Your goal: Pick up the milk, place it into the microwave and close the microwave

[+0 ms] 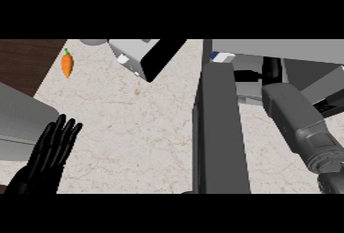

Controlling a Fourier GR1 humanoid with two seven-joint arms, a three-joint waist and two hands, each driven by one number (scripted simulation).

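- Left hand [50,150] rests near left, fingers straight and together.
- Right hand [270,68] reaches into the microwave [269,48]; fingers hidden, cannot tell.
- Milk [220,56] sits just inside, far.
- Risk: open door [218,132] may catch the forearm when closing.

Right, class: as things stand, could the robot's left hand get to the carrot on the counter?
Probably yes. The left hand rests open at the lower left, and only bare counter lies between it and the carrot farther up. The open microwave door stands to the right, out of that path.
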